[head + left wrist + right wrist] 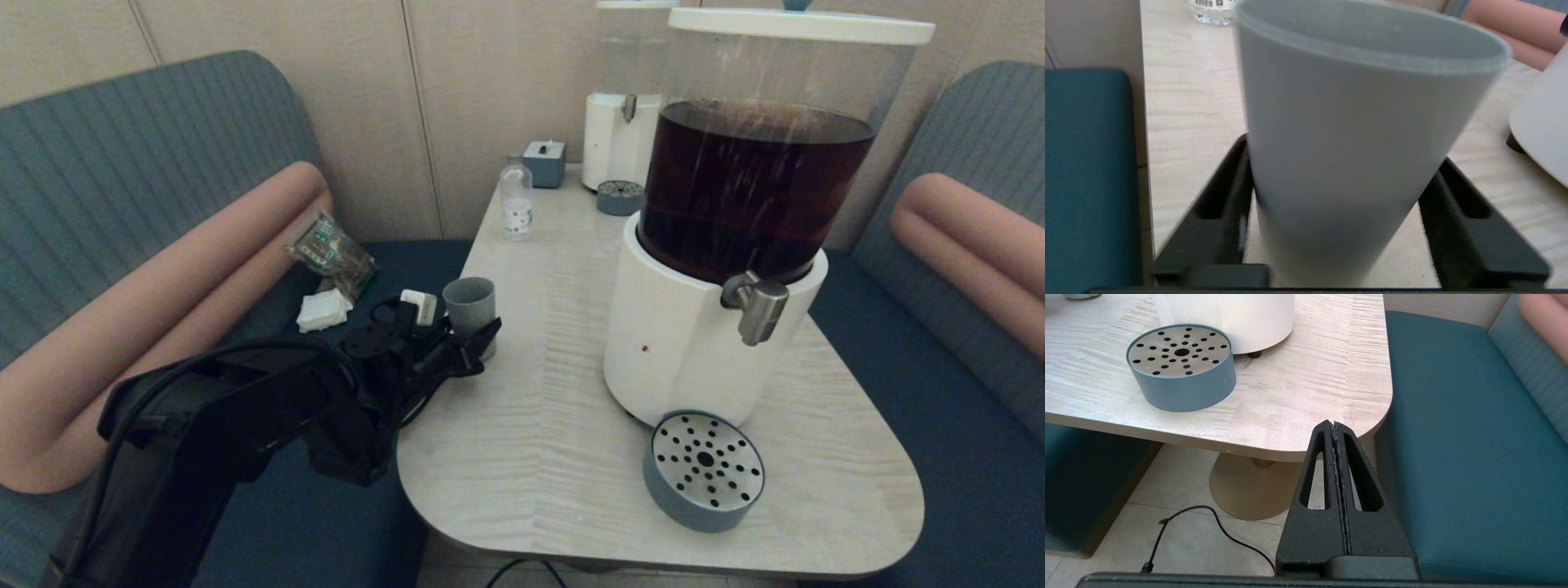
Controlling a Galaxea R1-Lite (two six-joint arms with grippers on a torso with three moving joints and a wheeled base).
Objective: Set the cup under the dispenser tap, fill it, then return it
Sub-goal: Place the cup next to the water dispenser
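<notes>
The grey-blue cup point(469, 304) stands upright near the table's left edge, well left of the dispenser. My left gripper point(475, 328) reaches in from the left and is shut on the cup point(1355, 143); its black fingers point(1224, 196) lie against both sides of the cup's lower half. The steel dispenser tap point(759, 306) juts from the white base of the large dispenser point(694, 359) holding dark brown liquid, with nothing beneath its nozzle. My right gripper point(1335, 425) is parked, shut and empty, low by the table's near right corner, outside the head view.
A round blue drip tray point(704, 469) with a perforated steel top lies on the table point(539, 408) before the dispenser. At the back stand a small clear bottle point(517, 200), a tissue box point(544, 162), a second tray point(619, 198) and a clear-tank dispenser point(620, 122). Benches flank the table.
</notes>
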